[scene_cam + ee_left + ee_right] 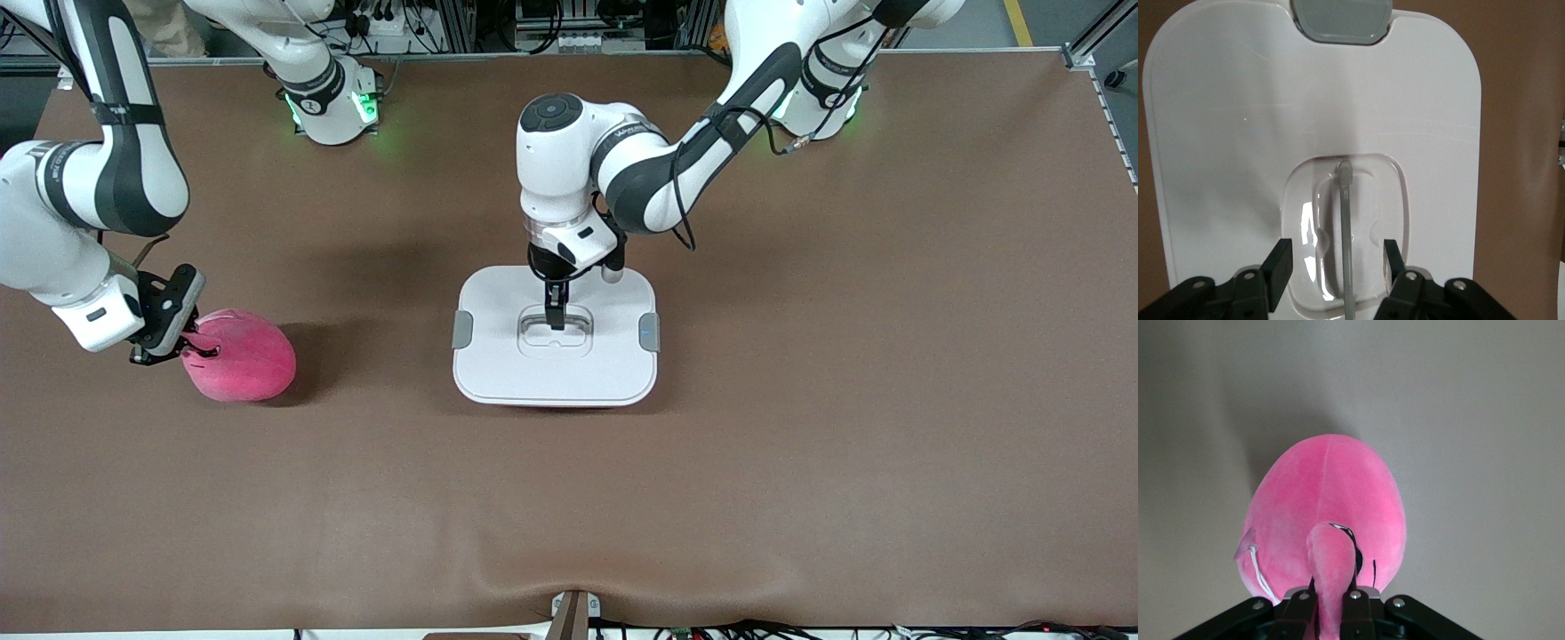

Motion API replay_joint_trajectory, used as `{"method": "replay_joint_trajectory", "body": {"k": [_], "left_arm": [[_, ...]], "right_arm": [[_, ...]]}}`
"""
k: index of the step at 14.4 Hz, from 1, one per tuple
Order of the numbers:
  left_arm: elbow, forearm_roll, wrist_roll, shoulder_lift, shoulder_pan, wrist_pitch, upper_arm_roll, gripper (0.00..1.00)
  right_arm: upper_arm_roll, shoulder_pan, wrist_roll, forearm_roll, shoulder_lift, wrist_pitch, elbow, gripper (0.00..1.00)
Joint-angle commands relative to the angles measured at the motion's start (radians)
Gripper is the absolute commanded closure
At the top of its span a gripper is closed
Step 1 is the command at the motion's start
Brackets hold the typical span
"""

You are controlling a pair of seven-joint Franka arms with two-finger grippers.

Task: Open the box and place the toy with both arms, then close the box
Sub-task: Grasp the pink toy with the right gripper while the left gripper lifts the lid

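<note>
**Table stock: one box, one toy, two grippers at work**

Item 1, the box [556, 342]. We record it at the middle of the table [800, 462], standing flat. Its white lid [498, 302] is on and covers it fully, so we see nothing of the tub beneath. Two grey clips sit on the lid's short sides, one [461, 329] toward the right arm's end and one [650, 332] toward the left arm's end. A thin grey handle [1346, 233] runs across the recessed well at the lid's centre.

Item 2, the toy [242, 356]. We find this hot-pink plush lump held up in the air toward the right arm's end, well apart from the box and about level with it. A small white string tag [1258, 568] hangs from it.

Item 3, the left gripper [556, 313]. We note it pointing down at a tilt into the lid's well. Its fingers [1279, 267] stand spread, one on each side of the handle, with clear gaps between pads and bar; they do not yet pinch it.

Item 4, the right gripper [188, 345]. We note it at the toy's end nearest the right arm, pointing almost straight down. Its fingers are pressed together on a narrow pink nub [1331, 577] that sticks out of the toy.
</note>
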Motion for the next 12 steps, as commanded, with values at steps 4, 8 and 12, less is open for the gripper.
{"method": "replay_joint_trajectory", "body": {"k": [4,8,12], "left_arm": [[0.024,0.052,-0.04,0.016,-0.015,0.014,0.015,0.41],[0.024,0.054,-0.04,0.028,-0.022,0.014,0.015,0.43],[0.05,0.054,-0.04,0.04,-0.025,0.033,0.017,0.46]], "right_arm": [[-0.007,0.023,-0.001,0.022,-0.015,-0.022,0.037,1.0],[-0.007,0.023,0.09,0.022,-0.02,-0.068,0.059,1.0],[-0.007,0.038,0.234,0.02,-0.02,-0.152,0.117,1.0]]}}
